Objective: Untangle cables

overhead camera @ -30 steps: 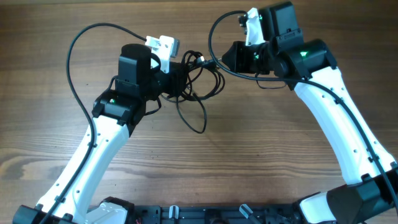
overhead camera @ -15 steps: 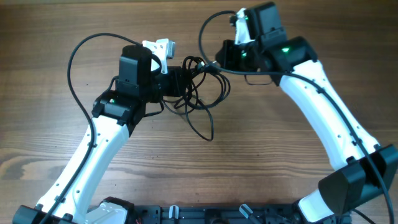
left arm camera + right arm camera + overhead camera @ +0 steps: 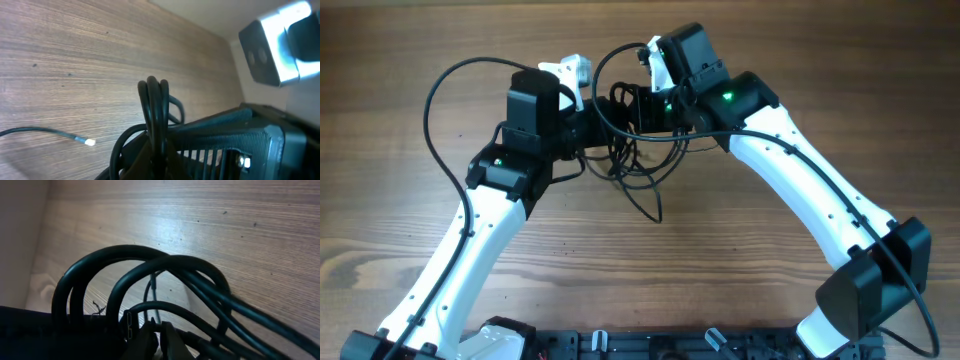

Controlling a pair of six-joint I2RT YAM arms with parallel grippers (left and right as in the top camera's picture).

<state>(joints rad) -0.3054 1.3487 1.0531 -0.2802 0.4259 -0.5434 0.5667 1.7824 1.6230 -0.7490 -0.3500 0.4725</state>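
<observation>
Item under inspection: the cables (image 3: 620,155). In the overhead view they form one black knotted bunch at the far middle of the worktop (image 3: 420,230), lodged between the two arms. Several loose loops hang out of the bunch toward the near side. The longest strand trails down and turns back up in a loop, well apart from either arm.

Left pincer (image 3: 592,130): it reaches in from the left and meets the bunch. In its wrist view the cables (image 3: 155,107) rise as a tight sheaf of three or four cords straight out of the left pincer (image 3: 155,160). It is closed narrow on them. One thin cord lies separately on the worktop (image 3: 75,60), ending in a silvery-white tip (image 3: 90,142). The right arm (image 3: 250,145) fills the lower right of that view, just beside the sheaf.

Right pincer (image 3: 632,108): it comes in from the right and meets the upper part of the bunch, close to the left pincer. In its wrist view two thick loops of the cables (image 3: 170,262) arch over the worktop (image 3: 200,215). A thinner cord drops between them to the right pincer (image 3: 159,335). The fingertips (image 3: 150,335) stand nearly together and appear closed on that thin cord (the contact itself is partly hidden in shadow).

Both pincers bear on the same bunch, which remains knotted.
</observation>
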